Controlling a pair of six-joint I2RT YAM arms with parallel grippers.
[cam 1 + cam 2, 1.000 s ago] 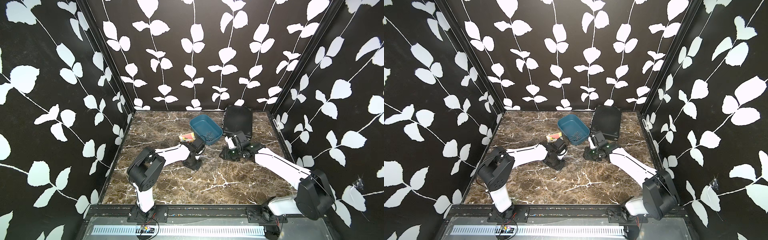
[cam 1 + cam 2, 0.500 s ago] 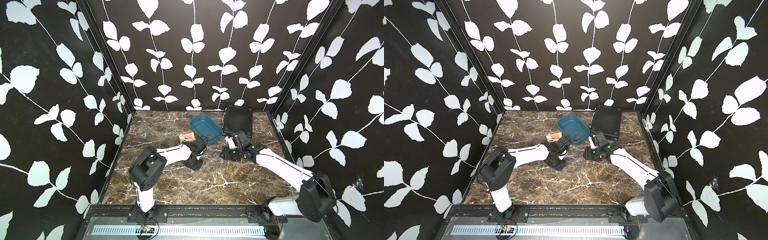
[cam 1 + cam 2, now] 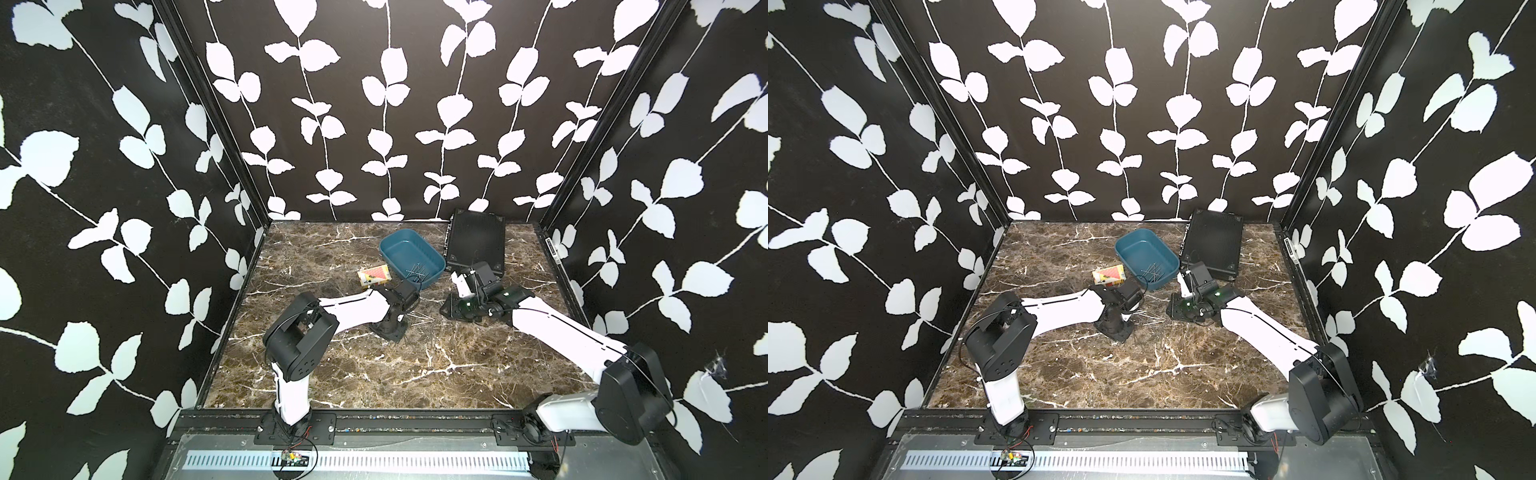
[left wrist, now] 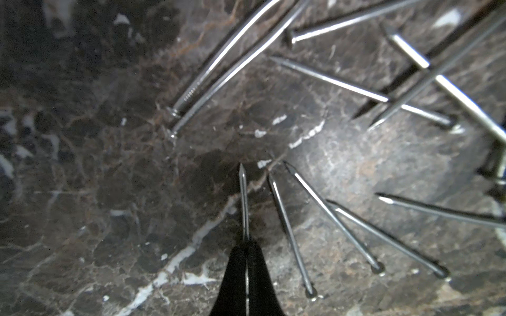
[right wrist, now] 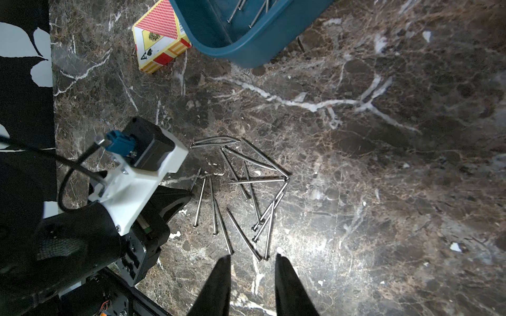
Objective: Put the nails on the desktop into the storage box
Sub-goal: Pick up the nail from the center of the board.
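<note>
The left fingers (image 4: 241, 262) are pressed together on one nail (image 4: 243, 202), its point protruding above the desk (image 4: 109, 191). The right fingers (image 5: 224, 270) stand apart, empty, just beside the loose nails (image 5: 246, 191) fanned on the desk. Farther back, the storage box (image 3: 409, 253) holds several nails, with a card box (image 3: 375, 276) beside it and a black case (image 3: 476, 237) beyond.

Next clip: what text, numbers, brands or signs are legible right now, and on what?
"A" with a spade sign: on the card box, right wrist view.
Crest on that box: lettering, if any, too blurred.
White label on the enclosure's side post, in a top view: too small to read.
Nothing else legible.
</note>
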